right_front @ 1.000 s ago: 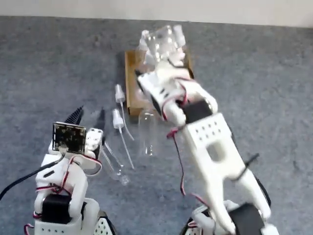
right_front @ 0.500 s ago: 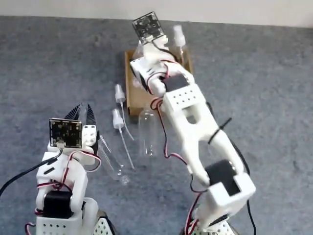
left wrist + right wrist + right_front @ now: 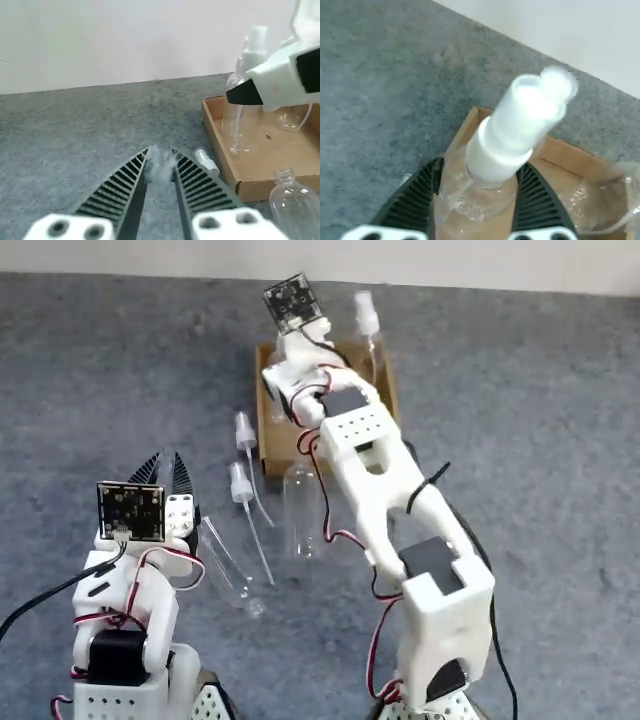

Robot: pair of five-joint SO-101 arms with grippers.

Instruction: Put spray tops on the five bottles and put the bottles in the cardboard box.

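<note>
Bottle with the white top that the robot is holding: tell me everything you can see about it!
The bottle is see-through and looks like clear plastic. It has a white spray top on its neck, and a thin tube runs down inside it. It stands upright inside the brown cardboard box, and its bottom seems to rest on the box floor. The right gripper holds it, with one black ribbed finger on each side just under the top.
</note>
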